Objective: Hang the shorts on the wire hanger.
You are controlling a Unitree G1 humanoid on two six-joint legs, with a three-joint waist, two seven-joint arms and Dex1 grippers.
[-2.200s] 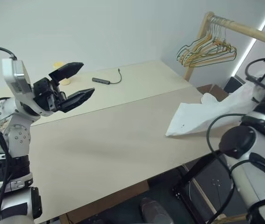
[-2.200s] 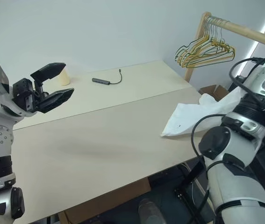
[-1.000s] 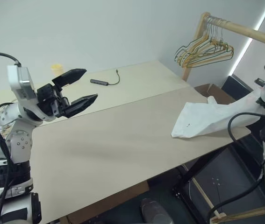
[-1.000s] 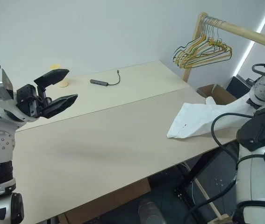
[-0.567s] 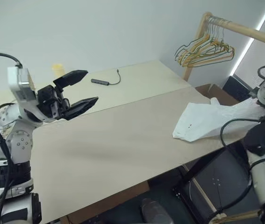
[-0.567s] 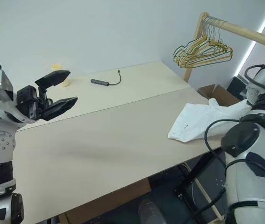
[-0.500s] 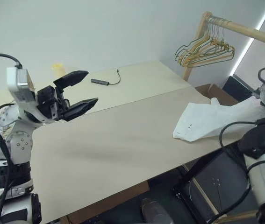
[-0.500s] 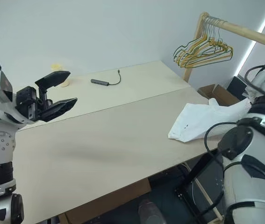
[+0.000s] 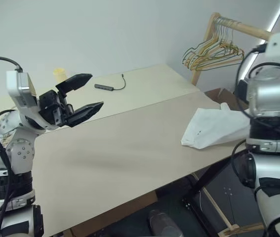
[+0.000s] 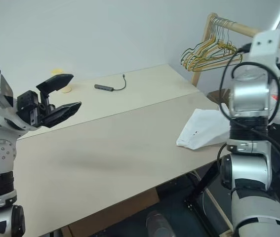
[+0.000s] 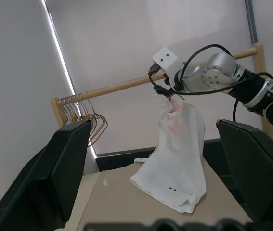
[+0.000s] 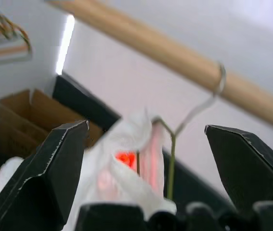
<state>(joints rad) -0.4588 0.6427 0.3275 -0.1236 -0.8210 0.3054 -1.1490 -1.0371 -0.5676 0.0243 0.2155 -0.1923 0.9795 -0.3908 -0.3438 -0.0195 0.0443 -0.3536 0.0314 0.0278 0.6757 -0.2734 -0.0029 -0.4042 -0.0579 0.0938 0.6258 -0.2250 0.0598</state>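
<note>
Under the wooden rail (image 12: 184,53), the shorts (image 11: 177,154) hide most of the wire hanger (image 12: 175,139).

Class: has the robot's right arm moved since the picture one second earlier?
Yes. The right arm has risen towards the wooden rail.

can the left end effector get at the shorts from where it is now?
Probably not. The left end effector hangs open over the table's far left, while the shorts drape off the right edge up toward the rail. Nothing blocks the way; it looks too far.
</note>
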